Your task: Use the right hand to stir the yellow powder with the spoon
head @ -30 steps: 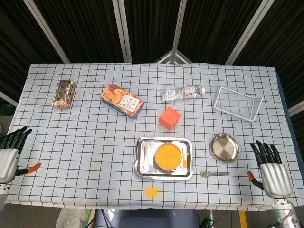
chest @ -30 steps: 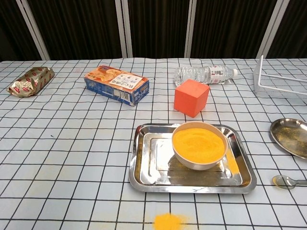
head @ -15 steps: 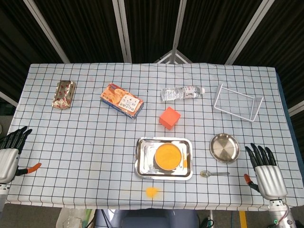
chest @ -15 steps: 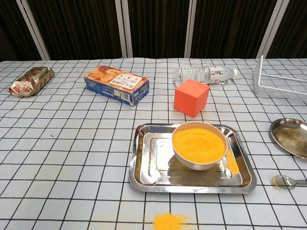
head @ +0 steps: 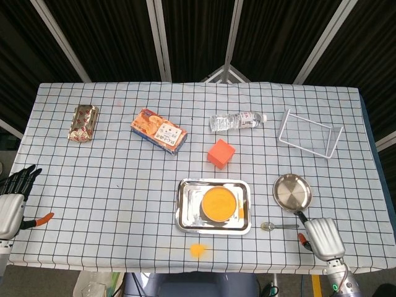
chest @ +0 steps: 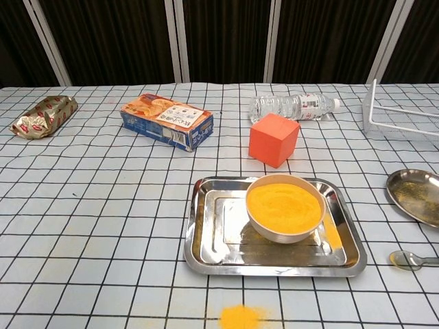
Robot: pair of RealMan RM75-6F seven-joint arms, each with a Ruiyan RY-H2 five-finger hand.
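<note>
Since a moment ago, the right hand (head: 323, 237) has moved in toward the spoon (head: 278, 226) and now sits just beside its handle end, not holding it; I cannot tell if its fingers are curled or spread. The spoon lies flat on the desk (head: 124, 185), near the round metal dish (head: 292, 192). The yellow powder (chest: 284, 201) fills a bowl (chest: 285, 229) on the metal tray (chest: 212, 240). A little powder spill (chest: 239, 317) lies in front of the tray. The left hand (head: 11, 201) rests far away with fingers spread, holding nothing
</note>
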